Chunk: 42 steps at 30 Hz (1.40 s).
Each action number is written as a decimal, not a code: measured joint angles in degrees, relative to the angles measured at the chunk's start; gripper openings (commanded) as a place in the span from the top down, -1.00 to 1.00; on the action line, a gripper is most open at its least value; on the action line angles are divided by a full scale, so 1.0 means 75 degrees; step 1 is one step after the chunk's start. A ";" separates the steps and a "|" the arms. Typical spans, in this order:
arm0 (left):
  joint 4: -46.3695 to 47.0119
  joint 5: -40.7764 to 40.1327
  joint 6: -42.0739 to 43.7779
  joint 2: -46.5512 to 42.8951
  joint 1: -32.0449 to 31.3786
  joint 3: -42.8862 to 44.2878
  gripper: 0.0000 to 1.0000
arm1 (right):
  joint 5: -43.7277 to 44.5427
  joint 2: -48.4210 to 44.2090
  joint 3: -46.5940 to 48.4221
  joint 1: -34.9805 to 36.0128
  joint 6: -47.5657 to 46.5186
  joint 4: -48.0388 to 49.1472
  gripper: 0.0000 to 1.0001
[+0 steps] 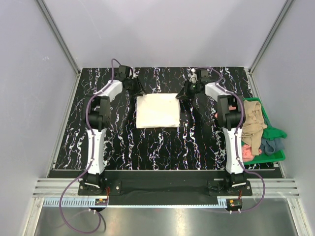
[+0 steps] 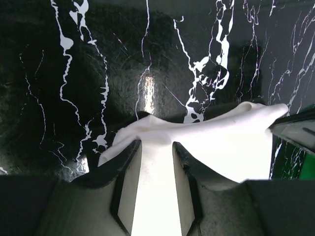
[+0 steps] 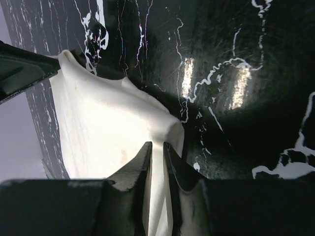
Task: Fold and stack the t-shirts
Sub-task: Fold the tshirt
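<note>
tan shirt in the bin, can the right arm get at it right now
Probably not yet: the right gripper is busy at the cream shirt. The tan shirt lies uncovered atop the bin beside that arm, so once freed, likely yes.

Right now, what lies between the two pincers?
The cream shirt: its far edge spans from left pincer to right pincer, each at a corner, clearest in the top view.

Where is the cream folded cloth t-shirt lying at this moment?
In the top external view, the cream folded cloth t-shirt lies mid-table, left of the green plastic bin; the left gripper and right gripper are at its far corners.
</note>
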 measured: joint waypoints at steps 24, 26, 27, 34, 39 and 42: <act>0.0420 -0.0568 -0.0294 -0.4744 -0.1320 -0.6073 0.19 | -0.2081 -0.2856 -0.3229 0.1565 -0.0210 -0.0099 0.85; 0.0350 -0.0796 -0.0303 -0.4718 -0.1265 -0.6330 0.19 | -0.2186 -0.2559 -0.3325 0.1609 -0.0283 -0.0073 0.87; 0.0350 -0.0918 -0.0303 -0.4674 -0.1239 -0.6368 0.19 | -0.2226 -0.2363 -0.3392 0.1585 -0.0332 -0.0047 0.87; 0.0551 -0.1221 -0.0367 -0.4418 -0.1204 -0.6406 0.19 | -0.2363 -0.1725 -0.3911 0.1370 -0.0580 -0.0105 0.88; 0.0571 -0.1279 -0.0388 -0.4421 -0.1204 -0.6406 0.19 | -0.2346 -0.2078 -0.3931 0.1335 -0.0656 -0.0163 0.85; 0.0560 -0.1297 -0.0417 -0.4427 -0.1207 -0.6403 0.19 | -0.2366 -0.2369 -0.3896 0.1285 -0.0662 -0.0166 0.85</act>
